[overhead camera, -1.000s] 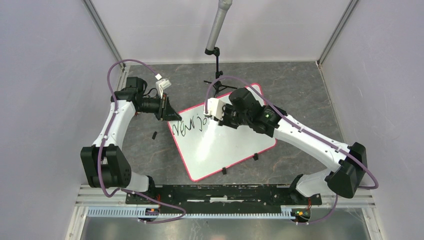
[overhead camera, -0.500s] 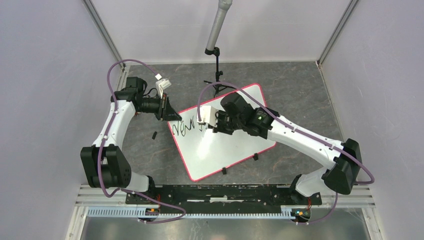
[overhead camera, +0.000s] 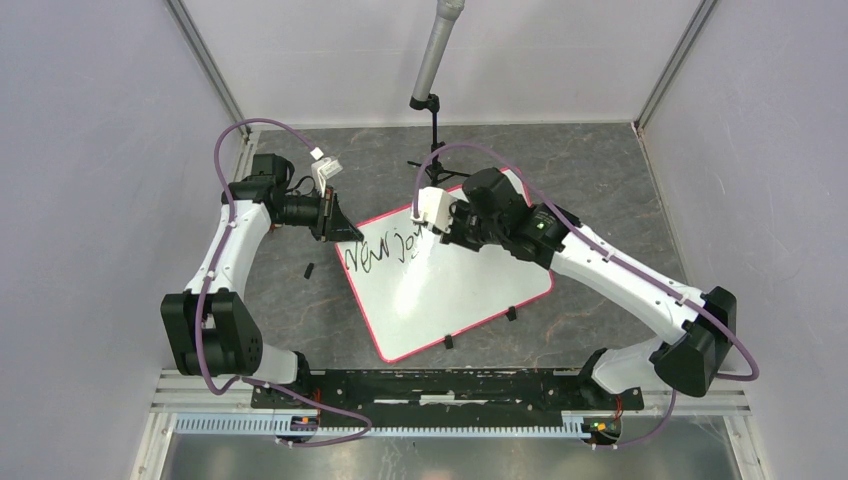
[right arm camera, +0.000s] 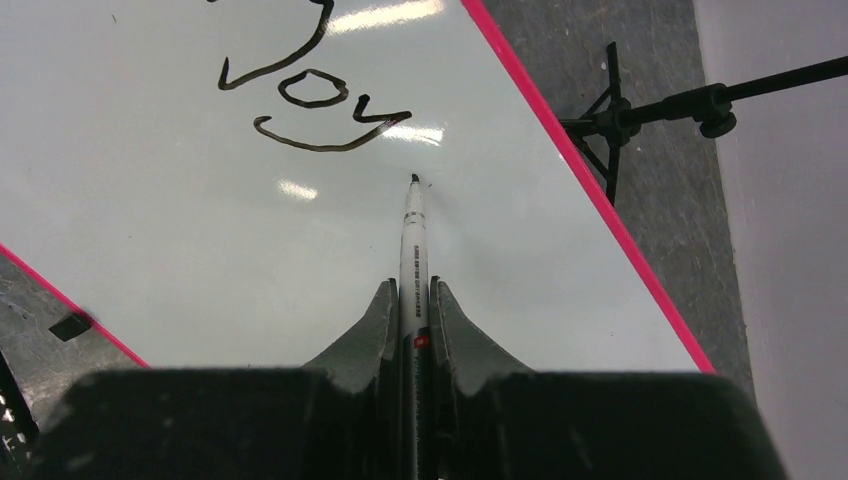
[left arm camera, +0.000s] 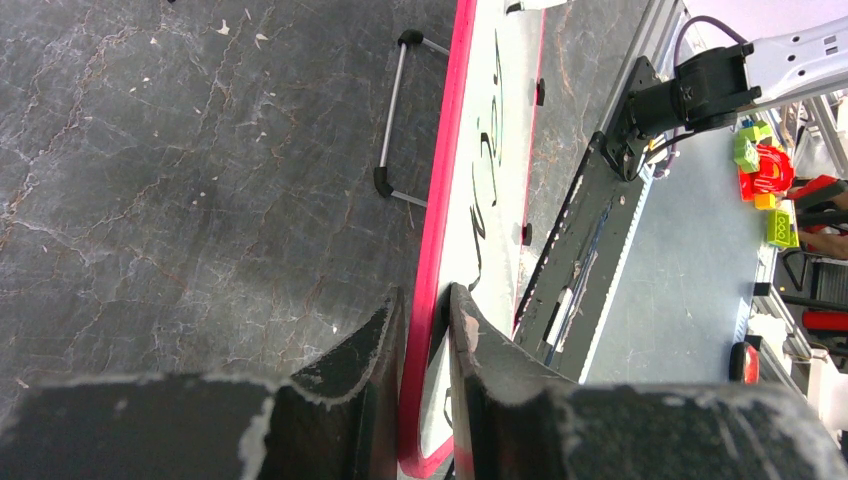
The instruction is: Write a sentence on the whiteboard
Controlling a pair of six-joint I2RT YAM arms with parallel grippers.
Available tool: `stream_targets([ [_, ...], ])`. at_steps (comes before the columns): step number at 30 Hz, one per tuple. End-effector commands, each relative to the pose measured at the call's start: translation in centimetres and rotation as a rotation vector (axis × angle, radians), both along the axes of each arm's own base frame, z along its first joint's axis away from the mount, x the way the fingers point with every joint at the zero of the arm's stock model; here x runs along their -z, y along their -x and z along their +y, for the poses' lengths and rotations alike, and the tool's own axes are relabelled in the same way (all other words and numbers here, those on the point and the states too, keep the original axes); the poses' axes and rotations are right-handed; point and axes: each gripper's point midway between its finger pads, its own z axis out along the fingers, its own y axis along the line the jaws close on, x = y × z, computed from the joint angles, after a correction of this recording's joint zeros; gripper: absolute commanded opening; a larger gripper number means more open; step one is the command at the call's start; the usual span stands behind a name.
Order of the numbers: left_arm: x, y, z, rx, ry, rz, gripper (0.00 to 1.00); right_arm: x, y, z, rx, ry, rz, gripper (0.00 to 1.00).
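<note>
While the left gripper [left arm camera: 425, 295] clamps the pink rim of the whiteboard [overhead camera: 440, 290], which lies askew mid-table [overhead camera: 600, 170], the right gripper [right arm camera: 413, 290] grasps a marker [right arm camera: 413, 230], its tip just beside the sentence [overhead camera: 380, 250].

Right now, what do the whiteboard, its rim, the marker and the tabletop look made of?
The whiteboard: glossy white coated panel, perhaps melamine or painted steel; lamps glare off it. The rim: smooth pink-red edging, likely plastic. The marker: smooth white barrel with print, likely plastic. The tabletop: matte dark grey, veined like stone, possibly printed laminate.
</note>
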Motion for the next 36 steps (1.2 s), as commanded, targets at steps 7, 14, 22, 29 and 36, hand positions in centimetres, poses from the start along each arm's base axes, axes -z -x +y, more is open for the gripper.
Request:
stream_targets([
  [7,1.1,0.6,-0.3,0.014,-0.049,0.013,0.02,-2.5,-1.3,0.6,0.021,-0.053,-0.067,0.0],
  [14,1.0,0.6,-0.2,0.013,-0.052,0.009,0.02,-1.5,-1.3,1.5,-0.004,-0.046,-0.032,0.0],
  [22,1.1,0.6,-0.2,0.012,-0.054,0.01,0.02,-0.4,-0.7,1.3,-0.023,-0.028,-0.003,0.0],
  [29,1.1,0.6,-0.2,0.013,-0.052,0.014,0.02,0.6,0.4,0.1,-0.04,0.013,0.009,0.0],
  [36,1.3,0.5,-0.2,0.014,-0.053,0.016,0.02,1.5,0.4,-0.7,-0.034,0.057,0.008,0.0],
])
